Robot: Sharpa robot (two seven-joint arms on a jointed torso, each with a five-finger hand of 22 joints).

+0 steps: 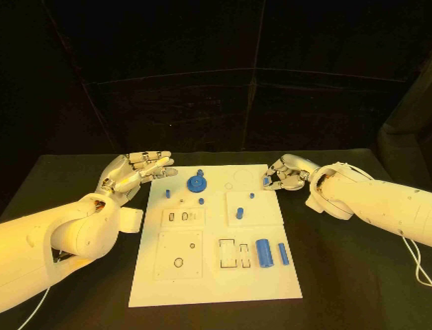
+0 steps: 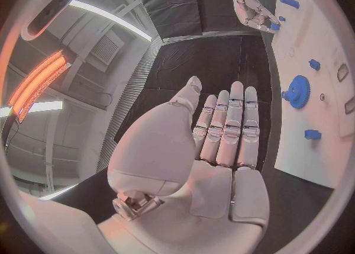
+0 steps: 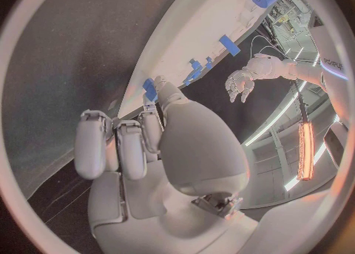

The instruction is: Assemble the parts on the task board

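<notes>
Right robot hand (image 1: 285, 174) at task board (image 1: 216, 275) far right corner, fingers curled, pinching small blue part (image 1: 267, 181). Left robot hand (image 1: 137, 172) open, fingers straight, beside board's far left edge. Blue gear (image 1: 197, 183) on board between hands.

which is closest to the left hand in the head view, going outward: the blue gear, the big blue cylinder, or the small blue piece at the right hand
From the left hand:
1. Blue gear, at the far end of the task board, just beside that hand.
2. Small blue piece, at the board's far right edge, by the right hand.
3. Big blue cylinder, lying nearer the robot on the board's right half.
</notes>
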